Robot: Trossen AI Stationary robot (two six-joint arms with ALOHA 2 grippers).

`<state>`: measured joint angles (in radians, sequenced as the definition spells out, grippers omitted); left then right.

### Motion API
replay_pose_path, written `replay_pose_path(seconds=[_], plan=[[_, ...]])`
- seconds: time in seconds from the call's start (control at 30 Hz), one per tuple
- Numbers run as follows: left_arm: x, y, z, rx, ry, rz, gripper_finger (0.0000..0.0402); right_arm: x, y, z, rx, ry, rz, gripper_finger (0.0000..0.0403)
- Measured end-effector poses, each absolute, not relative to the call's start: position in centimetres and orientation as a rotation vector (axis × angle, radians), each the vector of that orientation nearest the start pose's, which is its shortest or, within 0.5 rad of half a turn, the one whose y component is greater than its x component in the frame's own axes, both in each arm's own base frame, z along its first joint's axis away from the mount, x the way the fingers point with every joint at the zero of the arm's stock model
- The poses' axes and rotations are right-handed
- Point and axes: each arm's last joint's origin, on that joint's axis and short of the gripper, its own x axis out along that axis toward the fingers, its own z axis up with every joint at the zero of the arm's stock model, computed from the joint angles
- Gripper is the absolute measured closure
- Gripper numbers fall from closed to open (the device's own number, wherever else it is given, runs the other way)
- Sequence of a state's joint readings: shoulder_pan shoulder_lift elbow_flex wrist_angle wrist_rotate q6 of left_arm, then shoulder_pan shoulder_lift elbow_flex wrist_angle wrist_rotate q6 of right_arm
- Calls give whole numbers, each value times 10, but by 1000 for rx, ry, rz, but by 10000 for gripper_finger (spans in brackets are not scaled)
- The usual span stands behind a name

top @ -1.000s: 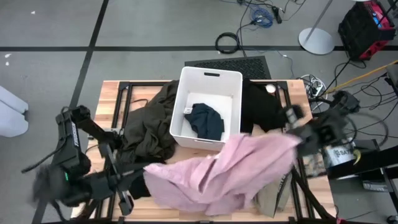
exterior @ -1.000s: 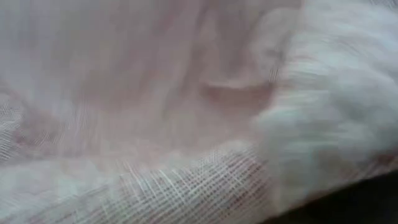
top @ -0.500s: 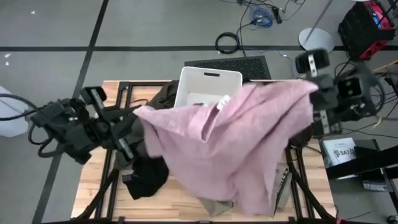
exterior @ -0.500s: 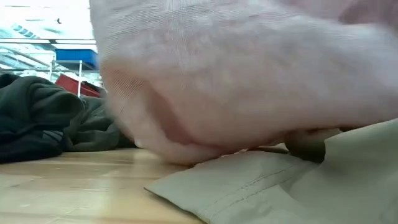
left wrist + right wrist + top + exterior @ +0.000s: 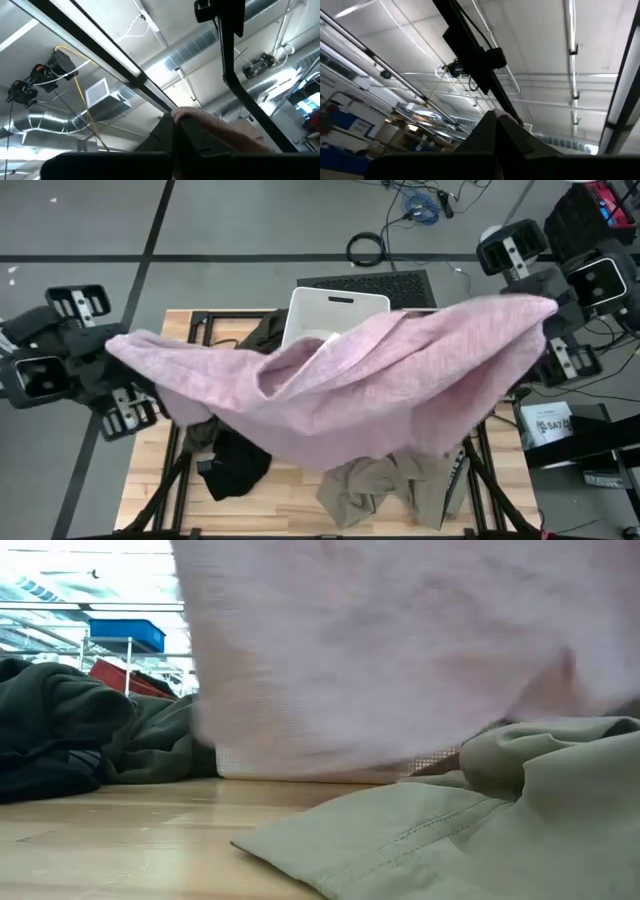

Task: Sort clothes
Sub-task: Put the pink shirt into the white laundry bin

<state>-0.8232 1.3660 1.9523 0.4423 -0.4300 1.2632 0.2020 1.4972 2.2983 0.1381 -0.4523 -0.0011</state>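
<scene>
Wooden slatted table on black frame, pale planks bare along left side and near edge. White bin stands at far middle, mostly hidden. Dark olive garment heaped on table left of bin, touching its wall. Black garment crumpled near left front. Khaki garment bunched at near middle-right, spread flat on wood in low view. Bin contents hidden.
</scene>
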Motion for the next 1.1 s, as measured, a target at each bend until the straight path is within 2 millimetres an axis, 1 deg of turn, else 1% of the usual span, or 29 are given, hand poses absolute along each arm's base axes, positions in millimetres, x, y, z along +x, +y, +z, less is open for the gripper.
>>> replay_pose_path(seconds=[0.13, 0.23, 0.3, 0.4, 0.5, 0.57, 0.63, 0.73, 0.8, 0.87, 0.93, 1.0, 1.03, 1.1], plan=[[134, -139, 622, 599, -776, 155, 394, 176, 53, 650, -109, -754, 630, 403], [135, -154, 612, 641, -645, 104, 394, 182, 66, 638, -100, -601, 668, 403], [138, -167, 605, 654, -566, 78, 394, 187, 78, 627, -97, -479, 640, 403], [143, -195, 591, 682, -475, 63, 394, 189, 99, 610, -102, -291, 549, 403], [151, -227, 572, 718, -353, 76, 394, 189, 122, 591, -97, -93, 434, 403], [159, -248, 557, 750, -263, 108, 394, 191, 142, 576, -88, 30, 370, 403], [167, -270, 541, 757, -200, 119, 394, 194, 166, 562, -90, 120, 322, 403], [173, -307, 514, 778, -166, 82, 394, 196, 208, 543, -90, 182, 283, 403], [172, -328, 500, 773, -171, 49, 394, 196, 235, 532, -82, 191, 274, 403], [168, -345, 491, 743, -184, 42, 394, 193, 262, 523, -83, 183, 275, 403], [162, -359, 484, 721, -186, 55, 394, 188, 284, 515, -93, 170, 250, 403], [159, -369, 475, 708, -148, 88, 394, 181, 297, 507, -116, 169, 173, 403], [158, -371, 471, 704, -117, 111, 394, 178, 299, 503, -126, 173, 121, 403], [158, -374, 466, 684, -76, 135, 394, 174, 299, 494, -145, 196, 12, 403]])
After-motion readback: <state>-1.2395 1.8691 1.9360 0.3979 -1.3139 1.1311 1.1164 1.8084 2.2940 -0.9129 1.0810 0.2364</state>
